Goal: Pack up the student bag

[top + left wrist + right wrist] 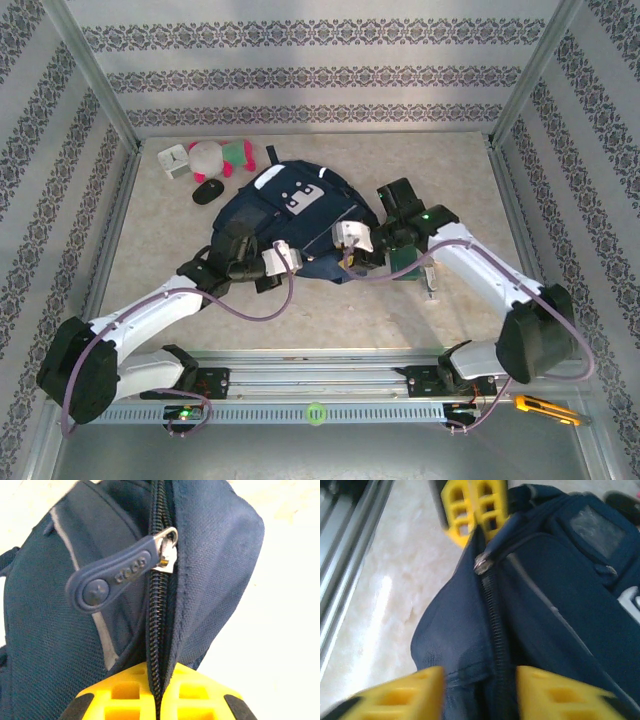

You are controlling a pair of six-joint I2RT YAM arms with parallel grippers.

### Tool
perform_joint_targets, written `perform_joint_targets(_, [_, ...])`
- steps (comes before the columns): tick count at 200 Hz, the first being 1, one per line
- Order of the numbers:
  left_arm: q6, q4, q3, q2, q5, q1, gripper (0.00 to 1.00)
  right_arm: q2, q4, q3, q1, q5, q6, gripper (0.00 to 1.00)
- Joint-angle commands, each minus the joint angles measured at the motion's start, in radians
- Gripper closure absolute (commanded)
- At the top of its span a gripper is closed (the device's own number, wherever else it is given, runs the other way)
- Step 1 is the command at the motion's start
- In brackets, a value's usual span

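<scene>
Left gripper (160,680) pressed together on student bag (290,215) zip seam, bag's 7 o'clock: likely anchors fabric. Right gripper (480,690) spread astride seam, 5 o'clock, gripping nothing; zip pull (112,575) lies between.

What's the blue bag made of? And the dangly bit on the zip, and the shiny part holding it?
The student bag looks like woven cloth, perhaps nylon or polyester: a fine matte weave shows. The pull tab looks like moulded rubber or plastic: dull blue, raised letters. The slider looks like metal: silvery, glinting.
</scene>
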Motion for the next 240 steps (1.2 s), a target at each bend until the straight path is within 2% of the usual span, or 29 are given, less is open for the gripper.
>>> perform_joint_targets(1, [-0.033,0.136,-0.039,-0.032,0.031,0.006,1.00,-0.066,0.055,0.026,0.034,0.087,0.532,0.41])
perform_joint_targets(13, [-0.036,0.177,-0.055,-0.032,0.030,0.007,1.00,-0.086,0.028,0.037,0.077,0.140,0.739,0.37])
perform_joint_targets(26, [-0.040,0.201,-0.059,-0.021,0.037,0.007,1.00,-0.111,0.043,0.022,0.173,0.249,0.888,0.36])
perform_joint_targets(49, [-0.062,0.221,-0.048,0.003,0.061,0.006,1.00,-0.106,0.090,0.017,0.346,0.514,1.019,0.33])
perform_joint_targets(62, [-0.084,0.251,-0.049,0.011,0.078,0.007,1.00,-0.077,0.115,0.020,0.379,0.628,1.088,0.33])
perform_joint_targets(77, [-0.111,0.280,-0.051,0.014,0.098,0.006,1.00,-0.045,0.157,0.015,0.383,0.701,1.148,0.32])
perform_joint_targets(99, [-0.149,0.296,-0.045,0.012,0.129,0.006,1.00,-0.017,0.248,-0.002,0.388,0.773,1.178,0.32])
perform_joint_targets(121, [-0.187,0.331,-0.048,0.003,0.143,0.007,1.00,0.023,0.323,-0.010,0.388,0.789,1.183,0.33])
perform_joint_targets(155, [-0.216,0.356,-0.047,-0.001,0.144,0.006,1.00,0.071,0.354,0.004,0.394,0.766,1.187,0.35])
perform_joint_targets(178, [-0.233,0.382,-0.049,0.003,0.128,0.007,1.00,0.069,0.357,-0.006,0.412,0.814,1.214,0.37])
perform_joint_targets(204, [-0.249,0.397,-0.051,0.008,0.110,0.006,1.00,0.038,0.313,-0.040,0.426,0.947,1.298,0.51])
perform_joint_targets(240, [-0.237,0.380,-0.049,0.008,0.079,0.007,1.00,-0.067,0.361,-0.127,0.432,0.919,1.379,0.73])
